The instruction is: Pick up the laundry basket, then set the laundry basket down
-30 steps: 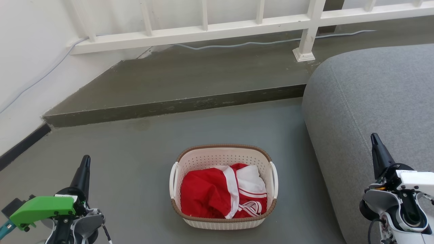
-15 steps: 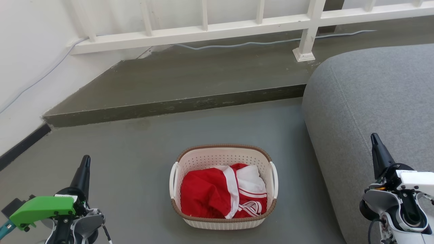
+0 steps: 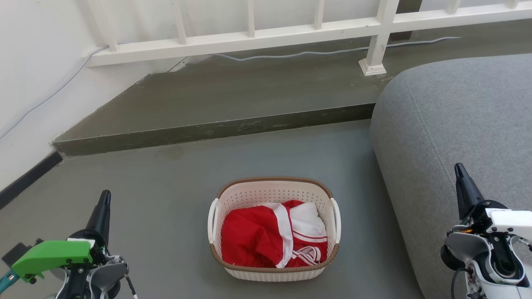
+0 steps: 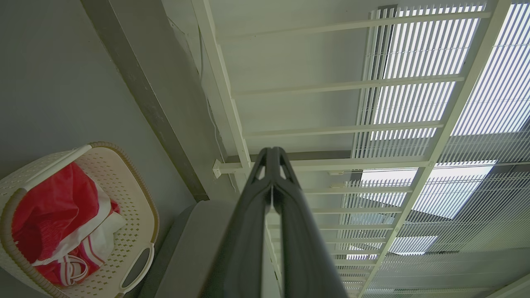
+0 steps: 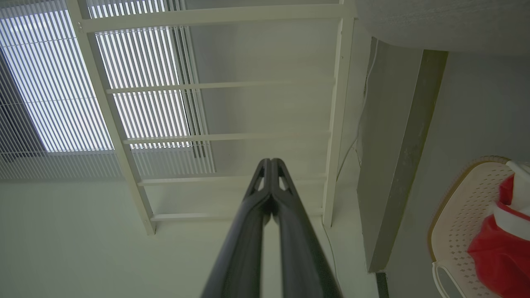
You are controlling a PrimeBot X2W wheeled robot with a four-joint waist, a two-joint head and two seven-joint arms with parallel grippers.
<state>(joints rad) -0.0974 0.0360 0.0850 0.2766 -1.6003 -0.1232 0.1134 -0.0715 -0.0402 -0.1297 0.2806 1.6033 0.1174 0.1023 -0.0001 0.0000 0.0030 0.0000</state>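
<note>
Quick status from my end. The laundry basket [image 3: 274,194] sits upright on the grey floor [image 3: 166,195], about midway between the two arms. It's closer to my side of the floor than to the raised concrete step [image 3: 216,129] along the floor's far edge. On the right, the floor ends at a grey sofa [image 3: 457,116], and the basket is near it with a strip of bare floor between them. There's a crumpled red and white shirt [image 3: 266,236] in the basket, taking up most of the bottom. The white handles [image 3: 213,220] on both short sides are clear, with nothing touching them.

The left gripper [image 3: 104,196] hangs over the floor's near left part, well apart from the basket. In the left wrist view its fingers [image 4: 248,231] are pressed together right up to the tips, with nothing between them. It points up at the white railing [image 3: 249,41] beyond the step, and the basket is off at the lower left of that view.

The right gripper [image 3: 458,168] is over the sofa's near edge, also well apart from the basket. Its fingers [image 5: 244,248] are closed tip to tip on nothing as well. A pale cable [image 3: 311,52] runs along the foot of the railing.
</note>
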